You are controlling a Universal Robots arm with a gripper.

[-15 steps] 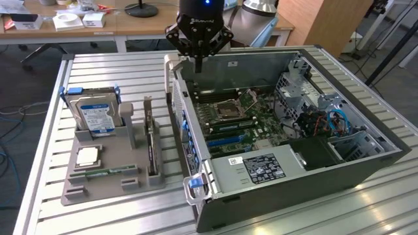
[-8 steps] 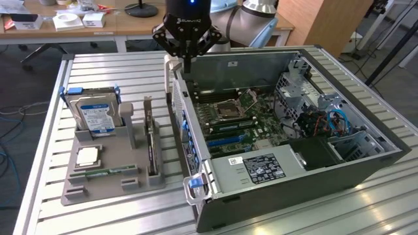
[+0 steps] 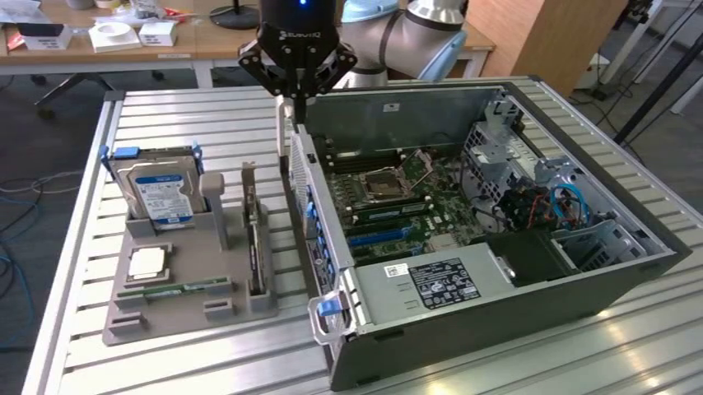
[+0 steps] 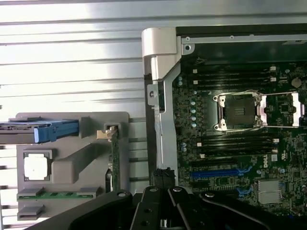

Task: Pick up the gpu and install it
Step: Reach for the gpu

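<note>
While the black two-finger gripper (image 3: 295, 100) hangs over the far end of the open dark computer case's (image 3: 528, 329) side wall, its fingers pressed together on nothing, the step in hand looks to me like the reach for the gpu (image 3: 255, 243). This is a thin dark card with a silver metal bracket at one end. It stands on edge in a slot of the grey moulded holder (image 3: 170, 317) on the slatted metal table (image 3: 88, 362), untouched. To do this well, the jaws would need to spread before any descent and come down square to the card's upper edge. They should close on its flat faces near the middle, so that it lifts straight out of the slot without tilting. The case wall stands just beside the holder, so the approach wants to keep clear of it

Relative to the gripper, the gpu lies lower, nearer the exterior camera and toward the exterior view's left, well apart from the fingertips. In the wrist view the gripper (image 4: 163, 178) sits over the case wall. The gpu (image 4: 115, 163) shows edge-on beside that wall, across it from the green motherboard (image 4: 240, 158). A silver hard drive with a blue and white label (image 3: 161, 193) stands in the same holder, farther to the exterior view's left
</note>
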